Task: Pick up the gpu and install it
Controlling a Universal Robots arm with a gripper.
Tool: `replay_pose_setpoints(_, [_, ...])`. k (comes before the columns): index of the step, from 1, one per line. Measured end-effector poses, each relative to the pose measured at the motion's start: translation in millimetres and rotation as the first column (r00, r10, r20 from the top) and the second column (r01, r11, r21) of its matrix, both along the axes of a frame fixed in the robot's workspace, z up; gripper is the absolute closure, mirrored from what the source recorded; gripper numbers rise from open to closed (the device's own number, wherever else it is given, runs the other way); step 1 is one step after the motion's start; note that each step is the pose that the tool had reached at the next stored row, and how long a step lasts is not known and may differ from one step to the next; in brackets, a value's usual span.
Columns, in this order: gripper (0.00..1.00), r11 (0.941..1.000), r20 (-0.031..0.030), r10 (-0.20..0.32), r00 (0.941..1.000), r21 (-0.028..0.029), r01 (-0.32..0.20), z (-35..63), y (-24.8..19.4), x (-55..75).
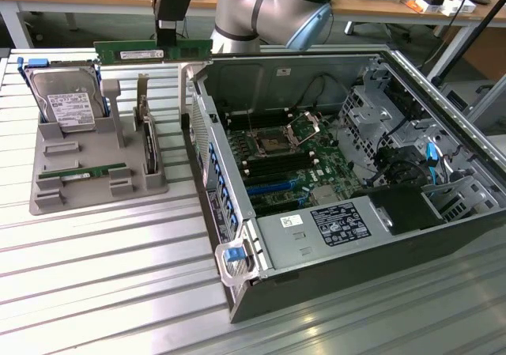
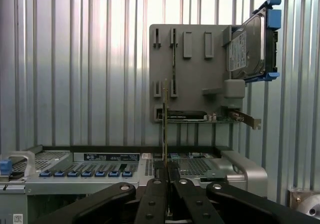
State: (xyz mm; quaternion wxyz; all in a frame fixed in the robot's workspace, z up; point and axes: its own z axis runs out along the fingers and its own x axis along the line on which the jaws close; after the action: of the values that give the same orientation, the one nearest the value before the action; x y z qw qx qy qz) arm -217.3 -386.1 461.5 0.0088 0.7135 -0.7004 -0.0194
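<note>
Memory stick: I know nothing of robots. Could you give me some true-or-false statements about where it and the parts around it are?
1. The gripper holds the memory stick in the air. True.
2. The memory stick sits plugged into the motherboard. False: it is held up outside the case.
3. A hard drive stands in the tray. True.
4. The case is shut with a lid. False: it lies open, with the motherboard showing.
</note>
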Motion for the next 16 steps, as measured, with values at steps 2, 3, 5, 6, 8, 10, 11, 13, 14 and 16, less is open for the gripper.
replay_pose_setpoints(2, [0.88,1.0,0.0,0.0,1.0,0.0,0.0,-0.2,0.0,1.0])
replay_pose_setpoints(3, [0.88,1.0,0.0001,0.0,1.0,0.0,0.0,-0.3,0.0,1.7])
replay_pose_setpoints(5, [0.88,1.0,0.0001,0.0,1.0,0.0001,0.0,-0.5,0.0,2.9])
replay_pose_setpoints(6, [0.88,1.0,0.0001,0.0,1.0,0.0,0.0,-0.6,0.0,3.7])
replay_pose_setpoints(8, [0.88,1.0,0.0,0.0,1.0,0.0,0.0,-0.8,0.0,5.3])
replay_pose_setpoints(10, [0.88,1.0,0.0,0.0,1.0,0.0,0.0,-1.0,0.0,6.4])
replay_pose_setpoints(11, [0.88,1.0,0.0001,0.0,1.0,0.0,0.0,-1.2,0.0,6.8])
replay_pose_setpoints(13, [0.88,1.0,0.0,0.0,1.0,0.0,0.0,-1.5,0.0,8.7])
replay_pose_setpoints(14, [0.88,1.0,0.0,0.0,1.0,0.0,0.0,-1.7,0.0,9.5])
replay_pose_setpoints(16, [0.88,1.0,0.0,0.0,1.0,0.0,0.0,-2.0,0.0,11.0])
